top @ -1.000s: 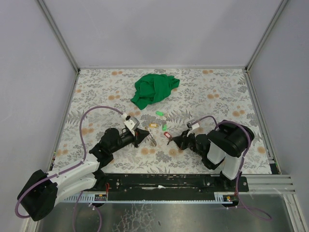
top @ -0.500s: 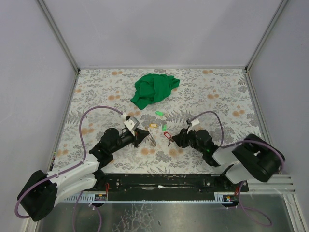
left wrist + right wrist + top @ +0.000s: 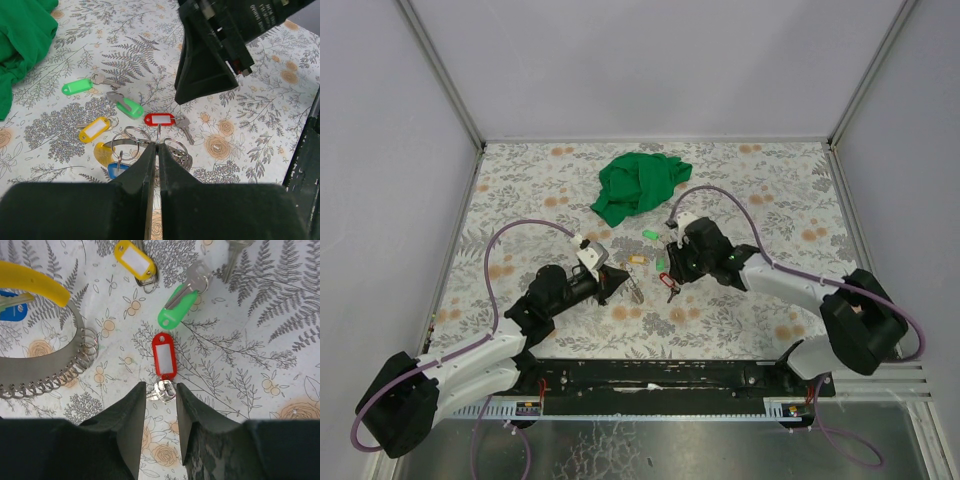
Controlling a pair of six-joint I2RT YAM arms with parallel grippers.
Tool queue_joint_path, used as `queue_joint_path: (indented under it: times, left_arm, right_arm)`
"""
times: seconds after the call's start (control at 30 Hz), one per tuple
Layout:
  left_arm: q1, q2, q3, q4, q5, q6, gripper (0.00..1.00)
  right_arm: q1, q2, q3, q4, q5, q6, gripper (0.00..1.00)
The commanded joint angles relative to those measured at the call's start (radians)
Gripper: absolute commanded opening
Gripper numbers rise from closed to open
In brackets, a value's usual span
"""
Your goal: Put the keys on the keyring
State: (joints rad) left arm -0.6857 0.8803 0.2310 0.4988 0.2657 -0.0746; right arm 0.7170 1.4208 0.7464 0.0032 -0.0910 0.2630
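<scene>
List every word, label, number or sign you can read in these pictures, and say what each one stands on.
Left wrist view: white lettering on the black body of the right pincer, upside down and too blurred to read.
The red tag: white insert, blank.
The yellow tag: white insert, blank.
No other text shows, so nothing can be quoted.

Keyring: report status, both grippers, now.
Left gripper shut on the keyring. Right gripper open, jaws astride ring end of the red key. Green key beyond it, not blocking.
</scene>
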Motion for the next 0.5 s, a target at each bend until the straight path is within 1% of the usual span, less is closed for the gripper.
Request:
queue_joint_path:
  times: [0.0, 0.17, 0.27, 0.37, 0.47]
  left_arm:
    - [-0.004, -0.021, 0.002, 0.034, -0.015, -0.002, 0.01]
    - [-0.005, -0.026, 0.001, 0.029, -0.028, -0.003, 0.00]
    - [-0.004, -0.026, 0.002, 0.025, -0.029, -0.002, 0.00]
    - [-0.005, -0.031, 0.002, 0.022, -0.029, -0.003, 0.00]
    - [-0.005, -0.038, 0.003, 0.018, -0.030, -0.003, 0.00]
  right_arm:
    - [0.042, 0.097, 0.188, -0.339, 0.022, -0.080, 0.38]
    - [0.078, 0.229, 0.378, -0.546, 0.074, -0.119, 0.38]
    - [0.090, 0.314, 0.471, -0.634, 0.086, -0.140, 0.38]
    - [0.108, 0.369, 0.548, -0.695, 0.093, -0.155, 0.38]
    - [0.121, 0.413, 0.591, -0.725, 0.108, -0.162, 0.38]
